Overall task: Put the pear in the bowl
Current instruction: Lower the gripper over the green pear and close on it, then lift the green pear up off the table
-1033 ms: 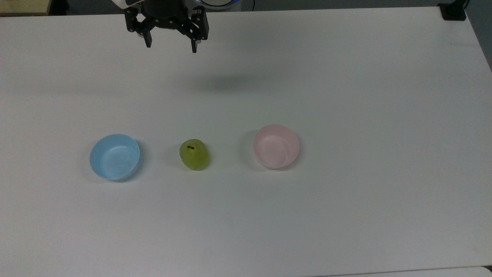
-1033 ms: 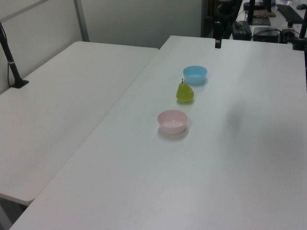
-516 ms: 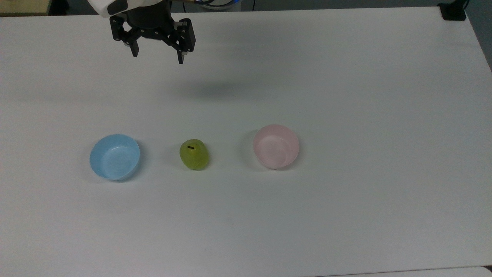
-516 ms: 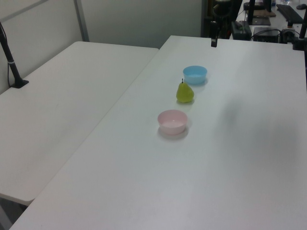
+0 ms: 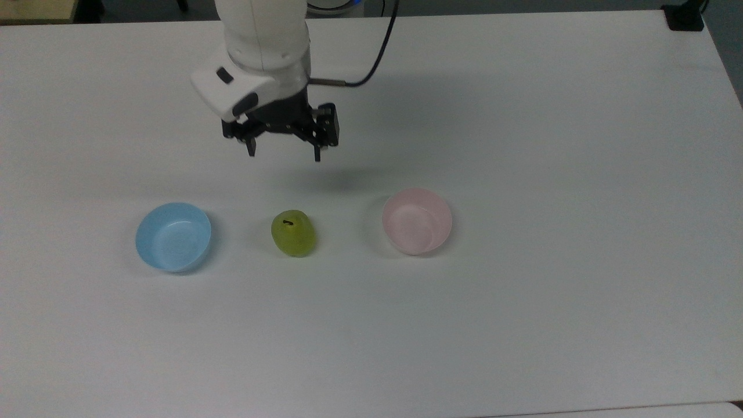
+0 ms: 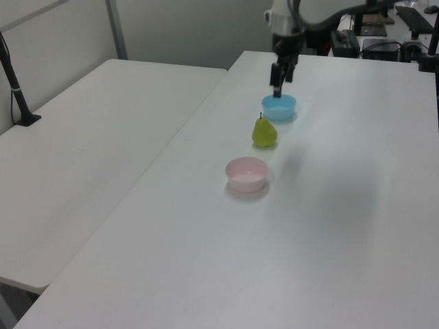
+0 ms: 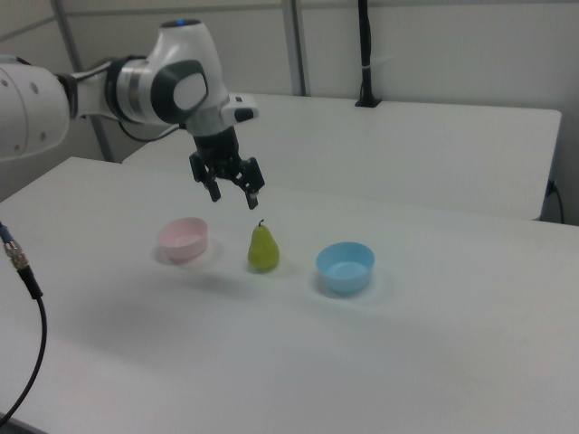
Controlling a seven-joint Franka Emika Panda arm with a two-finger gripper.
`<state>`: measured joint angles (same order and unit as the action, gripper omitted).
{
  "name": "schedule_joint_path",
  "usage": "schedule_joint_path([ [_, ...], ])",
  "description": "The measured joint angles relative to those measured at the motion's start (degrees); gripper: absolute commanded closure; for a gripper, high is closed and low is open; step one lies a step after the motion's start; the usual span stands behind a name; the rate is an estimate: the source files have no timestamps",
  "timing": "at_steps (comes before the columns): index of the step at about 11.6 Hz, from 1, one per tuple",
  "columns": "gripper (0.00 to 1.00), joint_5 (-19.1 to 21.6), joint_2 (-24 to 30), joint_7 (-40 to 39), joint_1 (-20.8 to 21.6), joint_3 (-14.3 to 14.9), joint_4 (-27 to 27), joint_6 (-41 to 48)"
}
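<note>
Approach step. Top view, left to right: blue bowl (image 5: pixel 173 236); pear (image 5: pixel 294 233), upright on the table (image 5: pixel 522 319); pink bowl (image 5: pixel 416 220) at its 3 o'clock. The gripper (image 5: pixel 284 152), fingers spread and empty, hovers apparently at the pear's 12 o'clock. Next: descend, straddle the pear, close.

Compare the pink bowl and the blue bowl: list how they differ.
Colour: the pink bowl is pale pink, the blue bowl light blue. Position: in the top view the pink bowl sits on the pear's right, the blue bowl on its left. In the left view the pink bowl lies nearer the camera. Both look alike in size and shape, upright, empty, on the white table.
</note>
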<state>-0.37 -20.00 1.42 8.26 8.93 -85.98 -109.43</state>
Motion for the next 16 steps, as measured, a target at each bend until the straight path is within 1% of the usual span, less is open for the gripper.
schedule_joint_path([
  [3,0.00,0.0,-7.0,-1.3,0.3,0.1,1.0,-5.8],
  [7,0.00,0.0,-12.0,-4.7,0.1,1.4,1.4,-9.5],
  [8,0.15,-0.3,-13.3,-5.0,0.1,1.4,1.4,-10.6],
  [10,0.67,-0.9,-15.3,-5.4,0.2,1.4,1.5,-11.6],
  [11,0.82,-1.0,-15.7,-5.4,0.3,1.4,1.5,-11.7],
  [12,0.84,-1.0,-15.6,-5.4,0.5,1.4,1.8,-11.7],
  [14,0.84,-1.0,-15.2,-5.4,0.8,1.4,2.9,-11.7],
  [16,0.84,-0.2,-12.0,-5.4,0.8,1.7,3.8,-11.6],
])
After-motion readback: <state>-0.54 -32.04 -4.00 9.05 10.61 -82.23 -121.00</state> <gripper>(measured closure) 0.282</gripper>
